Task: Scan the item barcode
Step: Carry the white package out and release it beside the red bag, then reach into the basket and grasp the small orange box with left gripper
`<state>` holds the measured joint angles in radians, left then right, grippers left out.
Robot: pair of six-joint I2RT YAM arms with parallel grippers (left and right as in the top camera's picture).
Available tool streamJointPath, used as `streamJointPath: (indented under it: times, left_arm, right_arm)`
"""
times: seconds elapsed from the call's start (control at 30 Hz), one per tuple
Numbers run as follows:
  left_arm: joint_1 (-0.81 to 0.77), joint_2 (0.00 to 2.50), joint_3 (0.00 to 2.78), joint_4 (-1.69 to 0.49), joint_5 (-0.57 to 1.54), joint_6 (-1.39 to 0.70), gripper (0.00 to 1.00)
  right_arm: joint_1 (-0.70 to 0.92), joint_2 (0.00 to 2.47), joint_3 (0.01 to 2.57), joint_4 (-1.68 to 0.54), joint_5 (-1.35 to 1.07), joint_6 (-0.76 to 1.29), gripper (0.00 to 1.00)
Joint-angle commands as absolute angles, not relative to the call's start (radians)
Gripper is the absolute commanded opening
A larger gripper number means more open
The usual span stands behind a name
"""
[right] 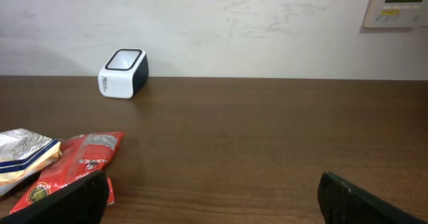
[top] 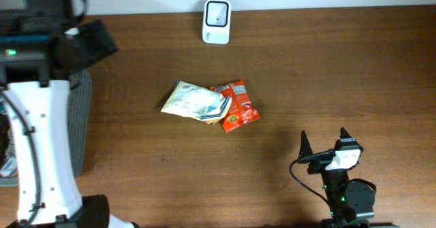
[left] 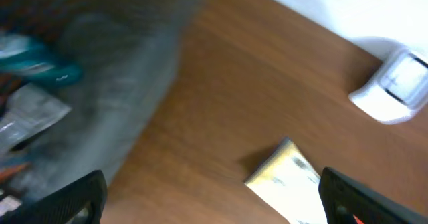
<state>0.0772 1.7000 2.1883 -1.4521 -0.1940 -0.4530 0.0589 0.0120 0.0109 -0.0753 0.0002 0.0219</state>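
Overhead, the pale packet and red packet lie touching in the middle of the surface, well apart from the scanner. The left fingers and right fingers stand apart, holding nothing. By my judgement, both packets have already been lifted and scanned.

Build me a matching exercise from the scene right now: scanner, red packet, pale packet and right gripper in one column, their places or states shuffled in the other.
Things:
1. scanner
2. red packet
3. pale packet
4. right gripper

Places or states:
A. open and empty, at the near edge of the table
B. in the middle, the left one of the touching pair
C. at the far edge, standing alone
D. in the middle, the right one of the touching pair

Pairs: 1-C, 2-D, 3-B, 4-A
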Motion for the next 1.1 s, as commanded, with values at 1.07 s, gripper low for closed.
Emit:
streamJointPath:
  times: [1.07]
  left_arm:
    - [0.538, 1.686, 1.829, -1.297, -0.315, -0.619, 0.99]
  right_arm:
    - [0.065, 0.006, 0.006, -0.082, 0.012, 0.023, 0.98]
